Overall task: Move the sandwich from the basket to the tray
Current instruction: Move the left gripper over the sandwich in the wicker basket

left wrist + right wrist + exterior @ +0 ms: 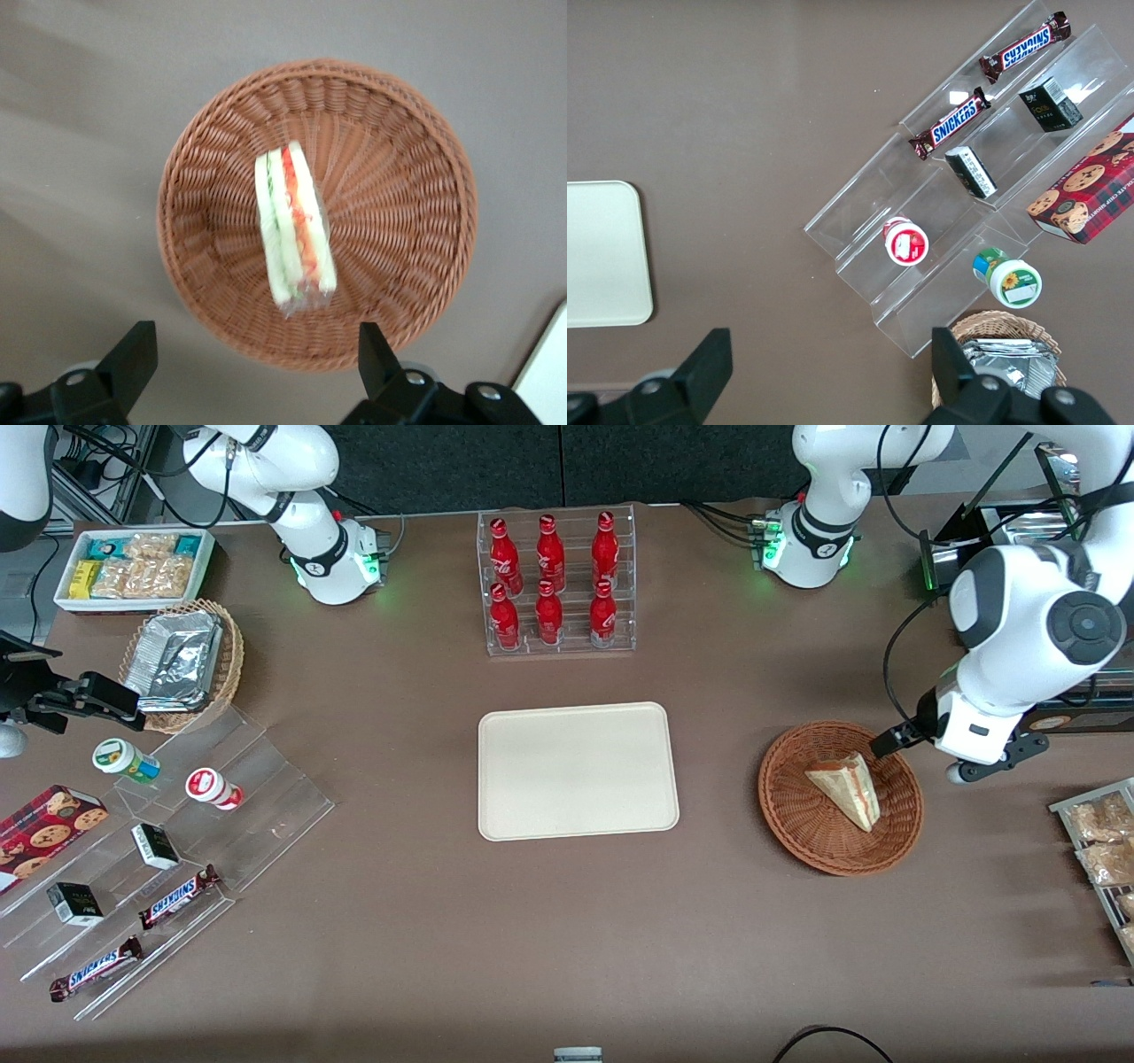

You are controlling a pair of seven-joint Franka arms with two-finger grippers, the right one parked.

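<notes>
Sandwich (pixel 846 786): a wrapped triangular wedge lying in the basket (pixel 788 815), roughly at its middle; in the front view its point aims toward 5 o'clock and its broad end toward 11 o'clock. The wrist view shows it standing on a long edge, with the green and red filling stripes facing up.

Tray (pixel 578 771): flat and bare, well apart from the basket, near the middle of the surface (pixel 567 921).

End effector (pixel 251 367): hovering above the basket near its rim, touching nothing. Its two fingers (pixel 131 359) stand wide apart, with the sandwich lying between their lines.

Step in hand: judged as the approach before the grasp; nothing has been lifted yet.

Handling: probably light and soft. The bread would squash under a hard squeeze, and the clear film looks slick, so a gentle, firm closure suits it.

Where to hold: across the two flat bread faces, near the thick middle of the wedge, not at the thin tip or over the loose film at the end.

Risk: the wedge may tip or slide on the woven bottom as the fingers come down, and the layers could shift if it is pinched off-centre.

Other items: red bottles (pixel 549 580) in a clear rack, at about 12 o'clock from the tray.
</notes>
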